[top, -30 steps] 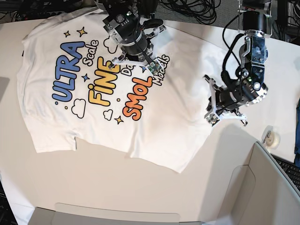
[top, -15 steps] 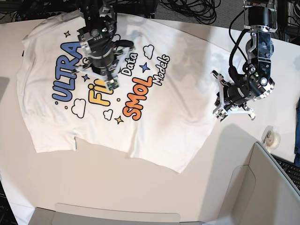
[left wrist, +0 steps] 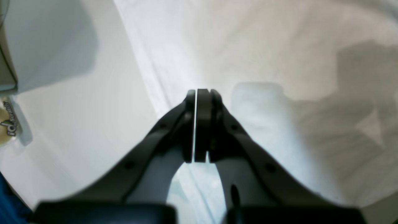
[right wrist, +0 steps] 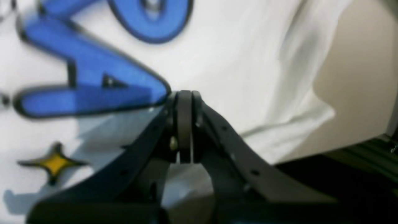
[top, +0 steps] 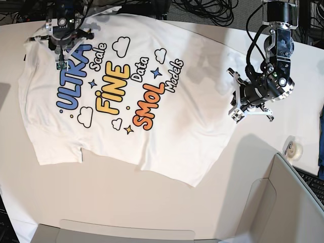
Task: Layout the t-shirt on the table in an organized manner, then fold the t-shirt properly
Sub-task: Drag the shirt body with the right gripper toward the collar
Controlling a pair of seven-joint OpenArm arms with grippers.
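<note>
The white t-shirt (top: pixel 152 131) lies spread on the table (top: pixel 126 202) with its print up, blue "ULTRA" at its left. My right gripper (top: pixel 65 44) hovers over the shirt's top left corner, by the "A" of "ULTRA". In the right wrist view it (right wrist: pixel 185 93) is shut, with no cloth between the fingers; a yellow star (right wrist: pixel 54 163) shows at lower left. My left gripper (top: pixel 248 101) hangs over the shirt's right edge. The left wrist view shows it (left wrist: pixel 196 93) shut and empty above the white cloth (left wrist: pixel 248 46).
A tape roll (top: pixel 293 148) lies on the table right of the left arm, also seen as a tape roll (left wrist: pixel 6 127) in the left wrist view. A grey panel (top: pixel 283 202) with a keyboard (top: pixel 314 185) fills the lower right. Dark blue cloth (top: pixel 321 142) sits at the right edge.
My right arm has swept left across the shirt, from over the middle lettering to the top left corner. The left arm has shifted slightly up and right. Both grippers stay shut.
</note>
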